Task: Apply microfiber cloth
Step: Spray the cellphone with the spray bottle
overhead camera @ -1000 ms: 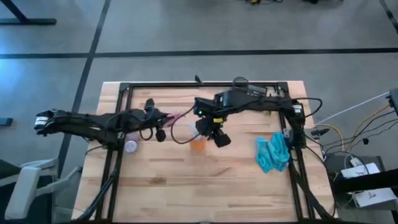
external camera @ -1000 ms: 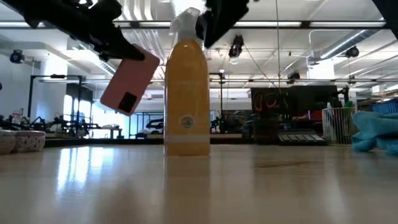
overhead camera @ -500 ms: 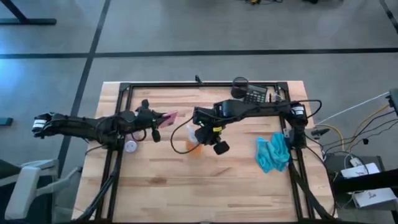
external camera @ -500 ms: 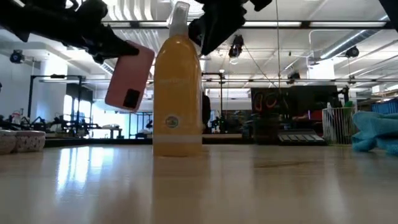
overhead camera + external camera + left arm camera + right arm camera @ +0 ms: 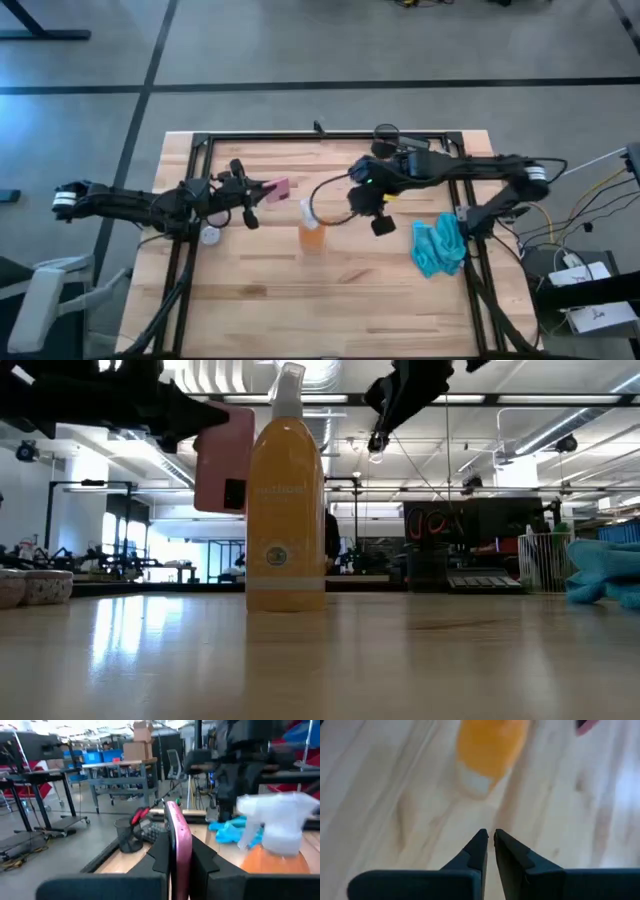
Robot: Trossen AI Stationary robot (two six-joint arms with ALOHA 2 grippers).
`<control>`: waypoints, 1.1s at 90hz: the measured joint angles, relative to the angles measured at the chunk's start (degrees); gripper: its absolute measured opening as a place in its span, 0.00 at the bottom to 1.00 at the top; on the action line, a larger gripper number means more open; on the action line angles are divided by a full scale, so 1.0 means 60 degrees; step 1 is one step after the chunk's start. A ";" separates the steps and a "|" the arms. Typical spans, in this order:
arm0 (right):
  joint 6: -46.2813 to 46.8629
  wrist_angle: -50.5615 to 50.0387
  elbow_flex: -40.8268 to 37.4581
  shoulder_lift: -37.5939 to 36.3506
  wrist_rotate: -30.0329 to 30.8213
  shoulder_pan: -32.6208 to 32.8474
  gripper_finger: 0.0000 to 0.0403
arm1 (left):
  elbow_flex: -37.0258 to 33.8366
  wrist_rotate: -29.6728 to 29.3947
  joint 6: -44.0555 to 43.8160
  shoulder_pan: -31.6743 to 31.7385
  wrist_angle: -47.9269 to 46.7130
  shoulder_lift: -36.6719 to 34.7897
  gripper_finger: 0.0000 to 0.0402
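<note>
Microfiber cloth [image 5: 439, 247] lies crumpled near the table's [image 5: 350, 300] right edge. Right gripper [image 5: 488, 840] hovers empty, fingers nearly together. Left gripper [image 5: 179, 855] clamps a pink phone [image 5: 277, 189] beside the orange spray bottle [image 5: 285, 510].

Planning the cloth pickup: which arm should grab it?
Right. Its tool is empty, nearly shut, and hangs between the spray bottle and the microfiber cloth. The left tool is shut on the pink phone, farther away.
</note>
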 joint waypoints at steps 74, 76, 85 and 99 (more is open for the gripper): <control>0.0346 0.7525 -0.1140 0.1933 -0.6106 -0.2164 0.59 | 0.0242 0.0059 -0.0799 0.1483 -0.0196 0.0459 0.02; 0.0392 0.7537 -0.1037 0.1944 -0.6137 -0.2164 0.62 | 0.0242 0.0065 -0.0818 0.1488 -0.0265 0.0437 0.02; 0.0746 0.7364 -0.0742 0.1996 -0.6241 -0.2160 0.74 | 0.0242 0.0106 -0.0791 0.1497 -0.0245 0.0429 0.02; 0.0722 0.7355 -0.0753 0.2024 -0.6214 -0.2098 0.87 | 0.0242 0.0095 -0.0465 0.1504 -0.0278 0.0385 0.02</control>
